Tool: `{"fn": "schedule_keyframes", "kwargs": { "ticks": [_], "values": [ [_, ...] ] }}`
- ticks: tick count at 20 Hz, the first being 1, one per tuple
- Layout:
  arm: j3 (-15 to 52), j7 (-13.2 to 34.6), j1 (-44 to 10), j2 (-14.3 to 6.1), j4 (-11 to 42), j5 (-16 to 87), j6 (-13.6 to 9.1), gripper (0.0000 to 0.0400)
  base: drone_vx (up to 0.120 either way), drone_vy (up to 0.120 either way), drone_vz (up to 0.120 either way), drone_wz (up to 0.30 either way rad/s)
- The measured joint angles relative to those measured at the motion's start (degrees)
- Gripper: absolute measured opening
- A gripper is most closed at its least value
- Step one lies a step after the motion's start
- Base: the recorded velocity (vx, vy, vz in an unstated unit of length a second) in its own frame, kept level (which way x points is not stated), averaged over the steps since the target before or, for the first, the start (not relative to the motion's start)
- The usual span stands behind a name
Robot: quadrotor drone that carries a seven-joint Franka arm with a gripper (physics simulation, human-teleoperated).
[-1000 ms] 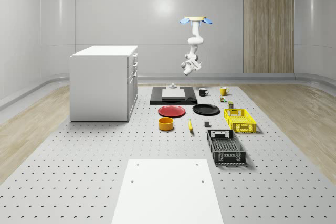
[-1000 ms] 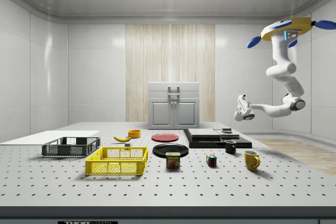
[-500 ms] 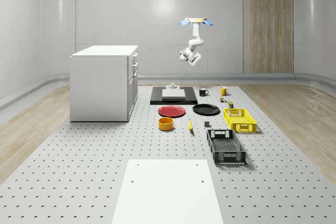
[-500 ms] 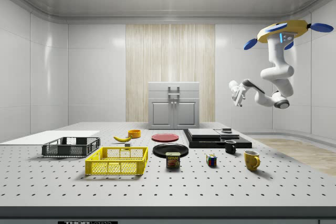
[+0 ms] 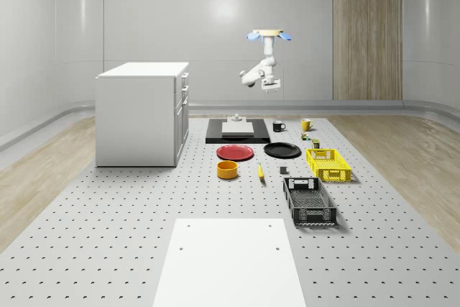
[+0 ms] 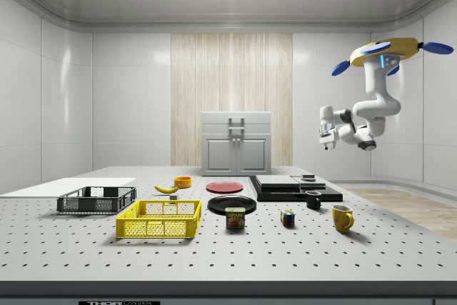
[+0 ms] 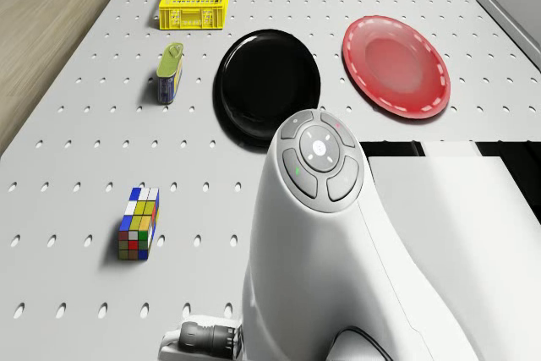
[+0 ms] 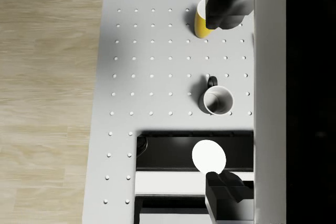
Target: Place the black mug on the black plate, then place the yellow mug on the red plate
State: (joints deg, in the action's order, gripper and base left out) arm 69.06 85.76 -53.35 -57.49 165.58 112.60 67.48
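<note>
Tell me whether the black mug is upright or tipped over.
Upright. In the wrist view the black mug shows its round open mouth from above, and in the side view it stands on its base on the table.

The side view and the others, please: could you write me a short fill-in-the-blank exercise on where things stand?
1. The black mug stands on the ____, not on a plate.
2. The black plate lies beside the ____ plate.
3. The drone hovers ____ the table's far end, its gripper holding nothing.
4. The banana lies beside the yellow ____.

Missing: table; red; above; bowl
</note>
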Motion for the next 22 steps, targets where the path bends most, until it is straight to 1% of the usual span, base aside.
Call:
{"fn": "schedule_keyframes", "kwargs": {
  "ticks": [2,8,22],
  "values": [
    [0.9,1.2,-1.8,-0.9,0.2,0.6,-0.5,0.0400,0.040,0.000,-0.120,0.000],
    [2.6,3.5,-5.0,-3.3,0.4,1.0,-0.5,0.0400,0.120,0.000,-0.120,0.000],
    [4.6,5.7,-7.8,-7.7,0.1,-0.8,2.6,0.0400,0.120,0.000,-0.120,0.000]
  ]
}}
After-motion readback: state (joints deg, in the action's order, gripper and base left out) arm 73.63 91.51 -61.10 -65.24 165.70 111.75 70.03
